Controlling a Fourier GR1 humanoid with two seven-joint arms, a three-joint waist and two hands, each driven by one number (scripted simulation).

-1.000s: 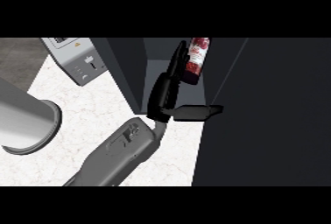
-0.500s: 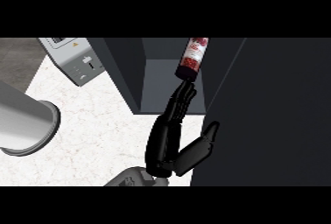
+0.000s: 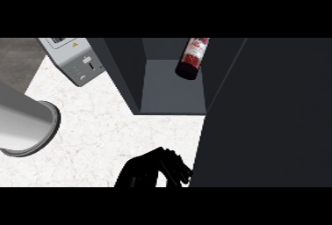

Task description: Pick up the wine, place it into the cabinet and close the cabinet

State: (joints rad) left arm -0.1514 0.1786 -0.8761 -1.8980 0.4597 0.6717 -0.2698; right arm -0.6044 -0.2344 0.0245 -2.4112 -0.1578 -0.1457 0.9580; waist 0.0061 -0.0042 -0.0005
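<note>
Wine (image 3: 193,57) at twelve o'clock, inside the cabinet (image 3: 170,94), toward the right wall of the open compartment, dark base down and red label above. Neck cut off by the upper edge; upright or leaning, hard to say. Apart from any hand.

Left hand (image 3: 156,169) low at six o'clock, over the counter (image 3: 117,127), just beside the edge of the door (image 3: 272,114). Fingers bent inward, clenched on nothing. Right hand nowhere in sight.

Door wide open, filling everything from two to five o'clock. Grey box (image 3: 76,61) at ten o'clock, right up against the cabinet's left side in view, and grey cylinder (image 3: 26,127) at nine, well clear of the cabinet.

Judging by how things lie: placing done, closing not yet done.

On handling the wine, should another grasp be needed: probably glass, so stiff, smooth, slippery, fairly heavy for its width, and breakable if knocked against the cabinet wall. Best taken round the body at the label, near the middle of its weight, not by the thin neck. Top-heavy if nudged high up, so better left alone now.

For the door: flat, rigid, likely easy to swing; best pushed with straight fingers on its outer face, keeping clear of the compartment mouth.
</note>
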